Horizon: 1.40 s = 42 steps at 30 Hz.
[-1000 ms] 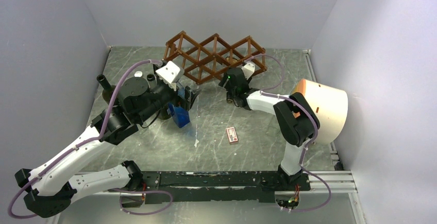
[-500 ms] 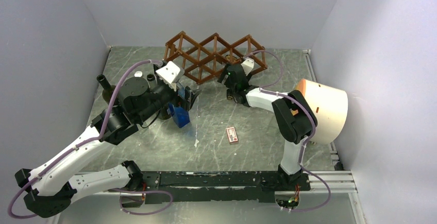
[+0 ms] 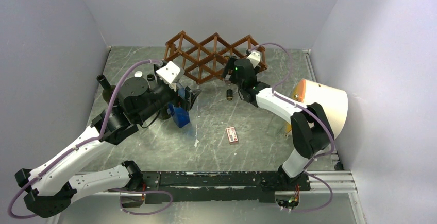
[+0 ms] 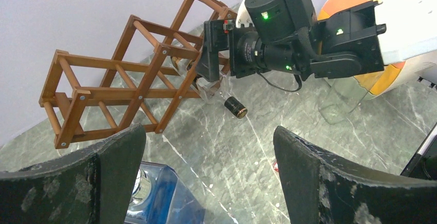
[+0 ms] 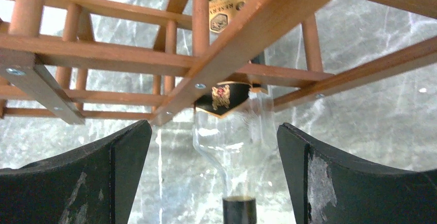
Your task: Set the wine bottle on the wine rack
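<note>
Setting: grey marbled counter [image 3: 206,131], pale walls.
Wine bottle [image 5: 227,141]: clear glass with a dark cap. The body is lodged in a cell of the wine rack [image 5: 103,54] just beyond the right jaws, and the neck points back between them.
Handling: likely rigid, slippery and breakable, with most weight toward the body. The best hold is the neck or shoulder.
Right jaws: wide apart, one on either side of the neck, holding nothing.
Left jaws: wide apart and empty, above a blue box [image 4: 154,193], well apart from the bottle.
</note>
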Tool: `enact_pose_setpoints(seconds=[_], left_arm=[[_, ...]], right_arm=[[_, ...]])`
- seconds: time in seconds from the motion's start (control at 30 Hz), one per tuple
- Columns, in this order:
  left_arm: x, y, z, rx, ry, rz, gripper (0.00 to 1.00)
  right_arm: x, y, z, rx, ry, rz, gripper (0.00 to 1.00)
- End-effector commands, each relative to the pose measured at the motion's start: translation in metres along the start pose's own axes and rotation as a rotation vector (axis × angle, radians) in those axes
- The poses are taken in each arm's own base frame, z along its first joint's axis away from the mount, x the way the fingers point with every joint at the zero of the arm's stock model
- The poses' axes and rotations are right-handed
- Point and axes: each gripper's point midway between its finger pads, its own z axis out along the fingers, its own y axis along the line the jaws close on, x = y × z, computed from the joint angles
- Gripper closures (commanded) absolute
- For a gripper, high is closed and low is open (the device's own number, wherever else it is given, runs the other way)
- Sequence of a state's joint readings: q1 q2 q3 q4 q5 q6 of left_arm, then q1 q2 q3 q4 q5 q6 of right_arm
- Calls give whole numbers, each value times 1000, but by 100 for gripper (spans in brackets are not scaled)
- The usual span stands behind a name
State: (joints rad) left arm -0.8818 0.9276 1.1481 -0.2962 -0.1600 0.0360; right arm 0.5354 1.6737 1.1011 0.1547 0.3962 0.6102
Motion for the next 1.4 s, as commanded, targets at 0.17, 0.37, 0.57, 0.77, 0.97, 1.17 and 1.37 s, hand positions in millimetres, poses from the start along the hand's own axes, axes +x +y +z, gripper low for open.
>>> enact_pose_setpoints(seconds=[0.17,0.37,0.57,0.77,0.97,1.17,1.37], left_arm=[[-6,-7,1,31,-26,-25,3],[-4,-7,2,30,-20,-26,3],[-3,-6,3,23,-17,-23,3],[-2,-7,4,25,-11,-25,3],[-1,-7,4,26,-8,-25,3],[-2,-6,4,21,-6,-24,3],[-1,-6,5,20,-1,-27,3]], right_arm=[[45,-29,-23,38,214,-127,4],[58,-30,-13,57,269,-135,10],[71,-28,-2,50,303,-142,26],[68,-24,8,33,273,-161,46],[57,-30,19,76,218,-193,53],[52,-37,29,84,210,-201,56],[52,-32,21,48,227,-196,45]])
